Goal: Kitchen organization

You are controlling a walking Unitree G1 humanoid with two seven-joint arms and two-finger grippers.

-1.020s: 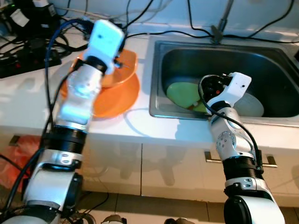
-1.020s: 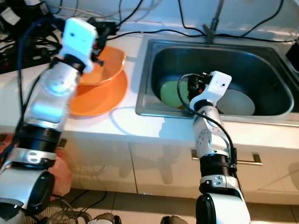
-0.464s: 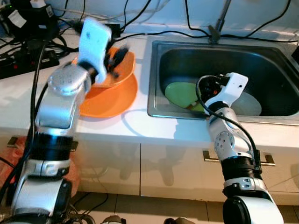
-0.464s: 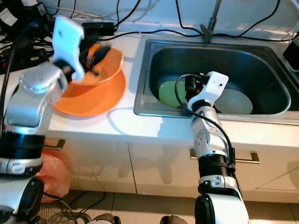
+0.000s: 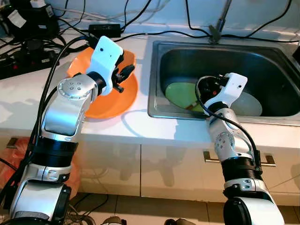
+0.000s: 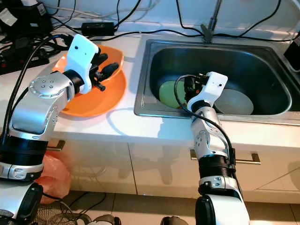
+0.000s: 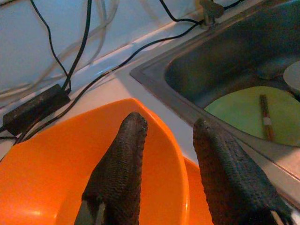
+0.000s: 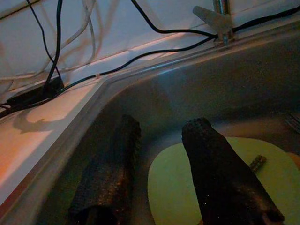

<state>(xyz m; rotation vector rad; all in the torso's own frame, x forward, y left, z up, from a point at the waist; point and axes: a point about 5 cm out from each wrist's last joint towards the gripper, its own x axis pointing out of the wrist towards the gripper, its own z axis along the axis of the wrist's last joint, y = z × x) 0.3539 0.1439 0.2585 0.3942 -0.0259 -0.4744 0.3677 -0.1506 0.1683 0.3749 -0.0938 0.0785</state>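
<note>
Brushed-metal sink (image 5: 274, 75), dull sheen; glossy orange plastic bowl (image 7: 56, 164); rough knit-textured fingers (image 7: 123, 173).

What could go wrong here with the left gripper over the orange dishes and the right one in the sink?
The open left gripper straddles the orange bowl rim; a careless close or lift could tip it off the orange plate. The open right gripper hovers above the green plate, where a stick lies loose and could slide off.

The right arm (image 5: 220, 122) hides part of the green plate (image 5: 180, 93).
</note>
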